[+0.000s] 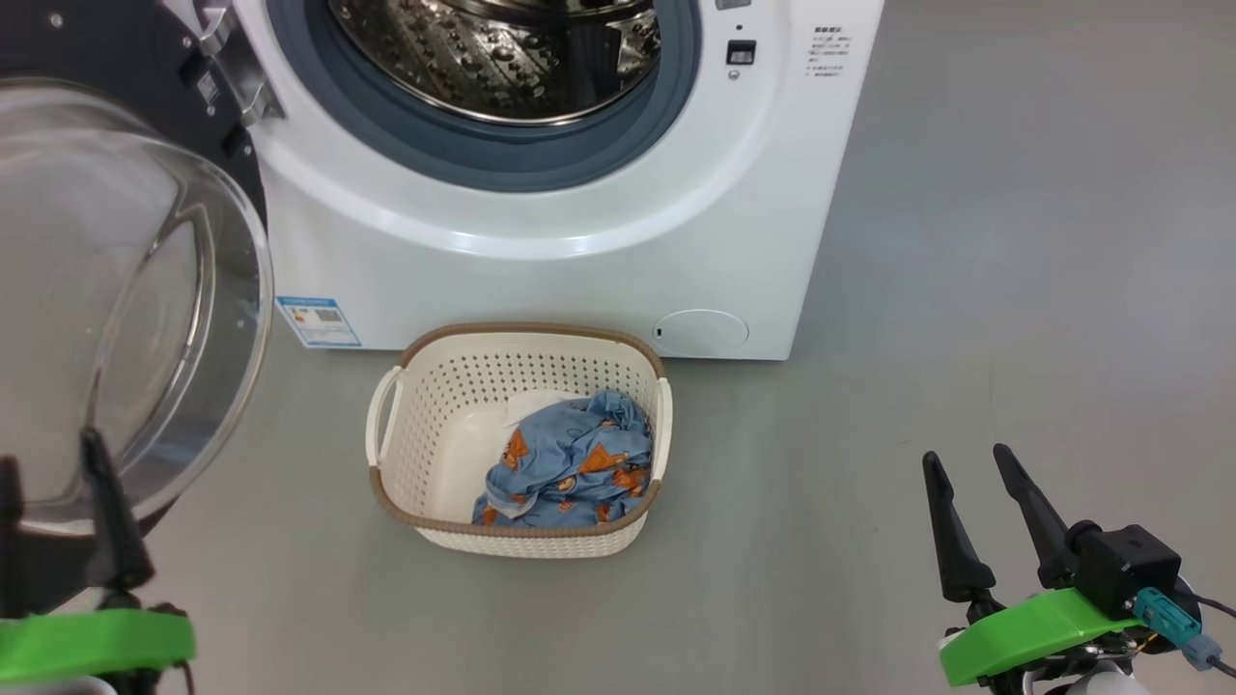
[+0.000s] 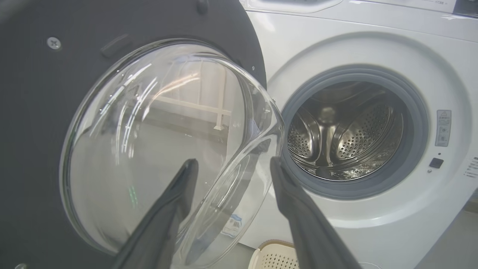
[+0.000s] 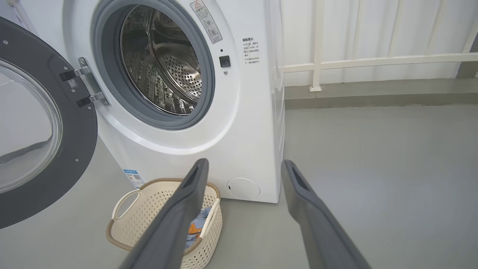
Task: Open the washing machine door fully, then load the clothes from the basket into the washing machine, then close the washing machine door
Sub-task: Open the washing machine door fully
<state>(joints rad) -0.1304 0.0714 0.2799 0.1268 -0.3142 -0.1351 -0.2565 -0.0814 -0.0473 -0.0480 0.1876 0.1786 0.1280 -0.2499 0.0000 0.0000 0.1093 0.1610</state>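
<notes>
The washing machine (image 1: 541, 261) stands at the top with its steel drum (image 1: 502, 58) exposed. Its door (image 1: 126, 290) is swung open to the left, the glass bowl bulging toward me. The cream basket (image 1: 425, 425) sits on the floor before the machine, holding the blue bear-print clothes (image 1: 575, 463) and a white piece (image 1: 526, 405). My left gripper (image 1: 48, 449) is open at the lower left, right in front of the door's glass (image 2: 157, 142). My right gripper (image 1: 966, 454) is open and empty, to the right of the basket (image 3: 149, 209).
Grey floor (image 1: 1014, 290) stretches wide to the right of the machine. A blue label sticker (image 1: 319, 321) and a round flap (image 1: 700, 331) mark the machine's lower front. A white railing (image 3: 373, 61) lines the wall behind.
</notes>
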